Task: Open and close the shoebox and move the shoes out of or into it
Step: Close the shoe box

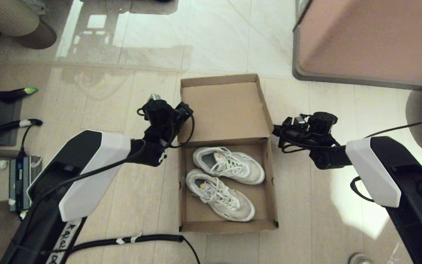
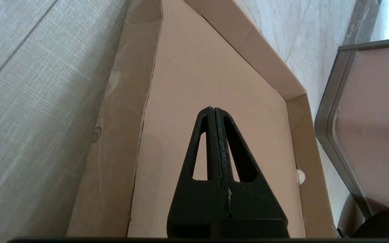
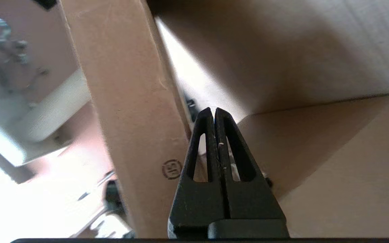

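The brown shoebox (image 1: 271, 190) lies open on the floor with its lid (image 1: 225, 110) flipped back on the far side. Two white sneakers (image 1: 233, 165) (image 1: 222, 196) lie side by side inside it, toes to the right. My left gripper (image 1: 184, 109) is at the lid's left edge, shut and empty; the left wrist view shows its tips (image 2: 212, 108) over the lid's inner face (image 2: 214, 67). My right gripper (image 1: 277, 131) is at the lid's right edge near the hinge, shut and empty, its tips (image 3: 212, 109) beside the lid's side flap (image 3: 130, 118).
A large pinkish-brown block with a dark rim (image 1: 372, 36) stands at the far right, close to the lid. A power brick (image 1: 18, 179) and cables lie on the floor at the left. A black corrugated hose (image 1: 130, 240) runs in front of the box.
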Controlling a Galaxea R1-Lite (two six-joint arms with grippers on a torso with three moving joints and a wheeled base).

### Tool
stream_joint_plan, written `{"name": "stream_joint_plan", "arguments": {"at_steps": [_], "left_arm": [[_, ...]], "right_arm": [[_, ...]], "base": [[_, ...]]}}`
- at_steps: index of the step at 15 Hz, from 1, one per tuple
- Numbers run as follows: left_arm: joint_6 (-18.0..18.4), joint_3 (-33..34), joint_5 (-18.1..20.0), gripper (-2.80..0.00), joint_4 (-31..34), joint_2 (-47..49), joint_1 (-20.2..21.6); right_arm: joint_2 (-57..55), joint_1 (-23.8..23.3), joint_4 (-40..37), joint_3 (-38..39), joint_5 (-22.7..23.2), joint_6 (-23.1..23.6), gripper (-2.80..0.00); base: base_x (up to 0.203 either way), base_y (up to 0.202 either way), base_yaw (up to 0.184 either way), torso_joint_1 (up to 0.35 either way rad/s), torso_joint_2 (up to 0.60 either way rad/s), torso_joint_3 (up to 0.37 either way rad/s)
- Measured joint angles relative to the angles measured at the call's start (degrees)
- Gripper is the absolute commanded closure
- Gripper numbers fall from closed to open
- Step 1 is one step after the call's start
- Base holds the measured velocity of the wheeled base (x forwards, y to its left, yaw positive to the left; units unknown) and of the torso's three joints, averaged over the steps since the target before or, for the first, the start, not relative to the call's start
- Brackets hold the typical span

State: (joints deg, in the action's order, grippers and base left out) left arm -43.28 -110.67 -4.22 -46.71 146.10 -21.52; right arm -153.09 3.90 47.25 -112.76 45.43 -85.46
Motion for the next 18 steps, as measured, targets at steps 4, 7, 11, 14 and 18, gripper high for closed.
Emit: {"name": "stream_joint_plan", "arguments": {"at_steps": [4,7,11,14,18], "left_arm": [[0.01,0.0,-0.07,0.0,0.02,0.09,-0.91],[0.0,0.0,-0.13,0.0,0.02,0.0,-1.52],[-0.29,0.05,-0.23,0.0,0.55,-2.48,-2.22],[-0.53,0.06,-1.26,0.0,1.13,-6.68,-2.27],[0.57,0.06,-1.76,0.0,2.34,-11.02,0.78]], "right_arm": [[-0.02,0.12,2.41,0.02,0.73,-2.98,0.0],[0.15,0.21,3.25,0.0,2.14,-3.46,0.0],[0.74,0.95,3.39,-0.05,3.65,-3.65,0.0],[0.89,1.35,3.41,-0.02,4.0,-3.63,0.0],[0.91,2.01,3.33,0.04,4.08,-3.63,0.0]], "base": [[0.0,0.0,0.0,0.0,0.0,0.0],[0.0,0.0,0.0,0.0,0.0,0.0],[0.0,0.0,0.0,0.0,0.0,0.0],[0.0,0.0,0.0,0.0,0.0,0.0],[0.0,0.0,0.0,0.0,0.0,0.0]]}}
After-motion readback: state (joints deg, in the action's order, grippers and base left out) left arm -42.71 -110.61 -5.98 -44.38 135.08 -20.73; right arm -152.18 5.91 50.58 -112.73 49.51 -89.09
